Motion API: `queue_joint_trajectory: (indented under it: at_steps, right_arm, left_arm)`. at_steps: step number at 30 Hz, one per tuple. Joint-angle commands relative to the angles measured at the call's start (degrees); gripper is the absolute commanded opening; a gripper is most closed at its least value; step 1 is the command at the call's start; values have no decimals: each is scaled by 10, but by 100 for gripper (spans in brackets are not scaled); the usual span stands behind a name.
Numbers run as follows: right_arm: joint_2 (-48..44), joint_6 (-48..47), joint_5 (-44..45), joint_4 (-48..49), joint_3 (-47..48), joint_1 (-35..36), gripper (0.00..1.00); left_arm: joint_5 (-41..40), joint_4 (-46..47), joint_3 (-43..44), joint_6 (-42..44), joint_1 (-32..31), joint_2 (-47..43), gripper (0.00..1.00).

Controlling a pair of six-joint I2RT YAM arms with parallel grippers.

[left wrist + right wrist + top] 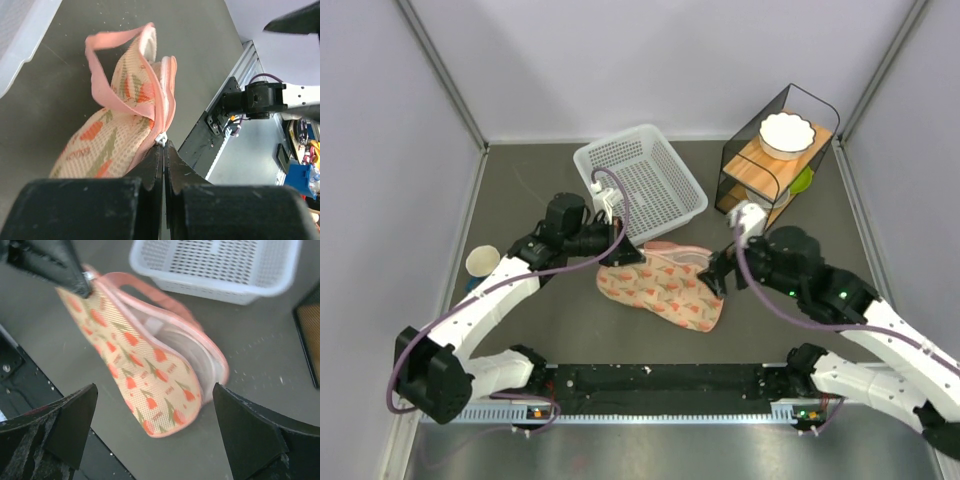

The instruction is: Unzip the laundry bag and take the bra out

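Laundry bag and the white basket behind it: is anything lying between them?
Nothing. The right wrist view shows only bare dark table between the laundry bag and the basket; they lie apart.

1. White perforated basket (pixel 642 180): far edge, approx. mid.
2. Wire rack w/ wood shelves (pixel 760 165): far-right corner.
3. White scalloped bowl (pixel 788 134): on rack top.
4. Paper cup (pixel 483 262): left edge, upright.

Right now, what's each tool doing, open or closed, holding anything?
Left tool: closed on the zipper pull of the laundry bag.
Right tool: open, holding nothing.
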Motion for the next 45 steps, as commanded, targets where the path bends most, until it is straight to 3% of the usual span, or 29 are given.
queue_joint_trajectory:
  at_steps: [1, 6, 13, 23, 26, 29, 30, 33, 39, 45]
  right_arm:
    - [67, -84, 90, 60, 21, 113, 99]
    - [116, -149, 23, 193, -16, 116, 99]
    - [191, -199, -30, 242, 9, 115, 99]
    - [287, -200, -111, 317, 50, 104, 98]
    - [302, -185, -107, 320, 53, 99, 79]
    - [285, -169, -105, 346, 27, 82, 43]
    - [278, -159, -99, 351, 21, 74, 16]
    - [235, -135, -62, 368, -10, 72, 0]
    - [97, -73, 84, 384, -109, 72, 0]
    - [-69, -99, 40, 309, -159, 71, 0]
  left_arm:
    - [28, 25, 13, 11, -2, -28, 0]
    - [21, 27, 0, 17, -3, -51, 0]
    - [34, 37, -12, -3, -3, -59, 0]
    - [40, 42, -10, -3, -3, -63, 0]
    - [42, 41, -5, -1, -3, -67, 0]
    - [57, 39, 2, 1, -3, -67, 0]
    - [59, 38, 5, 3, -3, -66, 0]
    - [49, 21, 12, 10, -3, -66, 0]
    - [13, -3, 20, 16, 1, -80, 0]
    - [11, -7, 36, -6, 5, -100, 0]
